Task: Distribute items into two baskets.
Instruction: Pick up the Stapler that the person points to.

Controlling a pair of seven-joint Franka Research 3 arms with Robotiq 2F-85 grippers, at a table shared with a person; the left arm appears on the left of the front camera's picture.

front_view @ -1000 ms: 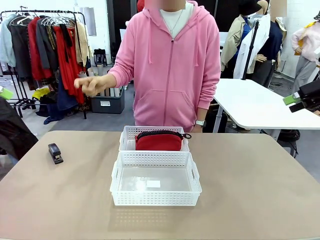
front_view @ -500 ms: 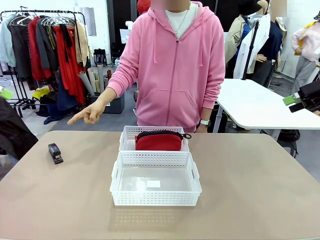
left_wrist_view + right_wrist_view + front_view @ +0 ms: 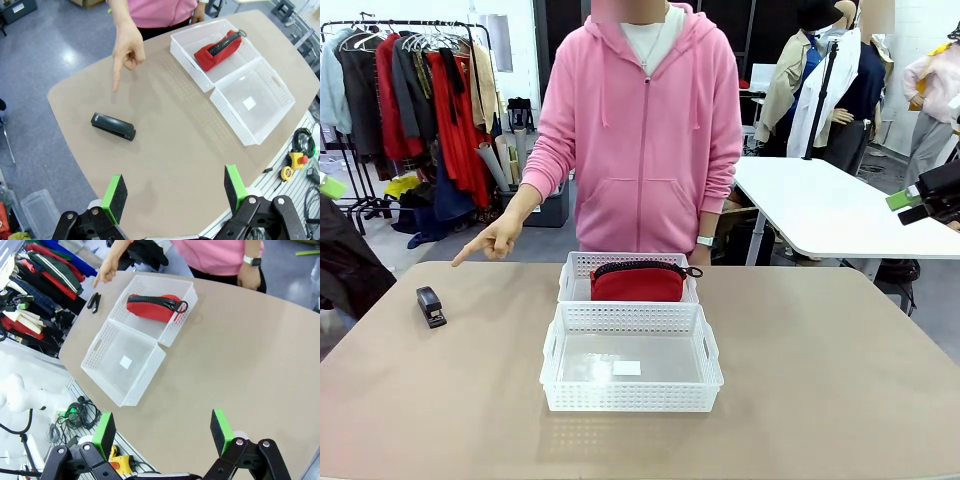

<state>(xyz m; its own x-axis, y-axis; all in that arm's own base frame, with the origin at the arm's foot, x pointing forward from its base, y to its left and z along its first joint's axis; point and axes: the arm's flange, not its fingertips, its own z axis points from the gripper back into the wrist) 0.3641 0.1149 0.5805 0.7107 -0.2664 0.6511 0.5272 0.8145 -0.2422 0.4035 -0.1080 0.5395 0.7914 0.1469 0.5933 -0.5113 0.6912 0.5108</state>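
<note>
- Two baskets sit end to end mid-table, touching. The far basket (image 3: 578, 268) is close to the far edge of the table (image 3: 820, 350); the near basket (image 3: 630, 396) is toward the robot's edge.
- Red pouch (image 3: 638, 283) lies in the far basket, zipper up. That share looks dealt with.
- Near basket carries just a white label (image 3: 627, 368) on its floor.
- Stapler (image 3: 430, 306) lies loose by the left edge, toward the far-left corner, well apart from both baskets.
- Person's hand (image 3: 495, 240) points a finger down toward it, likely marking it as the next item.
- Left gripper (image 3: 174, 176) hangs high over the table, jaws spread wide, holding nothing.
- Right gripper (image 3: 162, 415) likewise: wide and empty.
</note>
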